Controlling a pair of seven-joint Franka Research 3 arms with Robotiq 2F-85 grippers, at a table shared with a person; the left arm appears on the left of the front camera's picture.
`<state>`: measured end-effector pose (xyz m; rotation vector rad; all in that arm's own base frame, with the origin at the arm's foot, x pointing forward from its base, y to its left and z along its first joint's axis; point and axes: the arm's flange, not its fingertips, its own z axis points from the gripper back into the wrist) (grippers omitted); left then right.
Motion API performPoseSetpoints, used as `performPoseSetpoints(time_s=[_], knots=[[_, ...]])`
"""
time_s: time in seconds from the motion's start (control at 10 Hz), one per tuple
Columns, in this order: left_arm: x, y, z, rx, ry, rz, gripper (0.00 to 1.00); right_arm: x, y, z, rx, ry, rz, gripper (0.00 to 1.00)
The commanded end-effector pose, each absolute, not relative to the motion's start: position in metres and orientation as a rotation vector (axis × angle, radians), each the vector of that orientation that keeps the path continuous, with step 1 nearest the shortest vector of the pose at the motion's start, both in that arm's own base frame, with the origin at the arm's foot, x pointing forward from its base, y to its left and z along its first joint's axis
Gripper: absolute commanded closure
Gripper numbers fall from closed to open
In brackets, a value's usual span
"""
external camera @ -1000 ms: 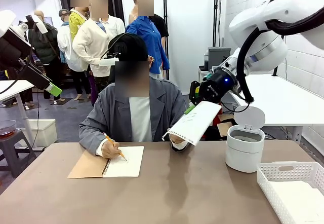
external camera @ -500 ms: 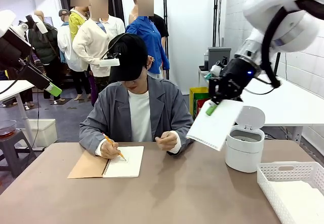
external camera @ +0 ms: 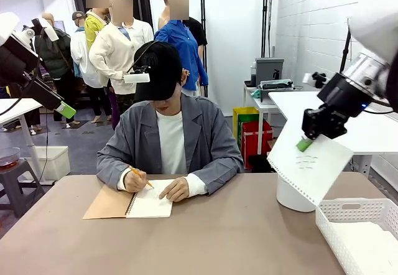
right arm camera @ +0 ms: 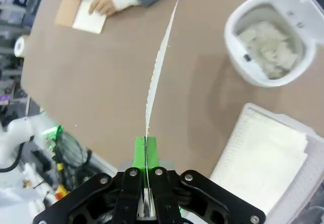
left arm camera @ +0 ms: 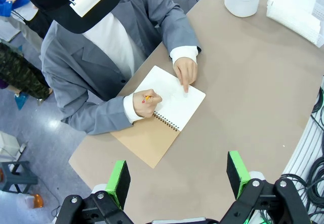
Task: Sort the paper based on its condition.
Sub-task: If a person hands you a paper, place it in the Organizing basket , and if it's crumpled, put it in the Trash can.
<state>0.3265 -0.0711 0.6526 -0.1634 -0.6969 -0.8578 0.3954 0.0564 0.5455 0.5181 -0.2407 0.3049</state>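
Tabletop bin (right arm camera: 229, 34) holds crumpled paper (right arm camera: 266, 41), basket (external camera: 357, 205) flat sheets (right arm camera: 263, 158); right claw (right arm camera: 146, 148) pinches a sheet (external camera: 311, 163).

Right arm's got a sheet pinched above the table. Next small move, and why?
Probably swing the right gripper over the basket and lower it. The sheet it pinches looks smooth, the basket already holds flat sheets, and the bin holds crumpled wads.

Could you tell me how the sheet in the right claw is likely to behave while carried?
The sheet hangs from about the middle of one edge in the shut right claw, so it is probably very light. Edge-on in the right wrist view it bows slightly, so it likely flexes if swung quickly.
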Motion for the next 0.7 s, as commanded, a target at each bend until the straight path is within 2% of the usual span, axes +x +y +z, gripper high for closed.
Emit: performPoseSetpoints(time_s=[0.0, 0.2, 0.6], knots=[[0.326, -0.070, 0.653, -0.167, -0.699, -0.856, 0.00, 0.392, 0.036, 0.525, 0.493, -0.414, 0.284, 1.00], [0.326, -0.070, 0.653, -0.167, -0.699, -0.856, 0.00, 0.395, 0.015, 0.511, 0.462, -0.465, 0.225, 1.00], [0.326, -0.070, 0.653, -0.167, -0.699, -0.856, 0.00, 0.367, -0.028, 0.488, 0.487, -0.389, 0.218, 1.00]])
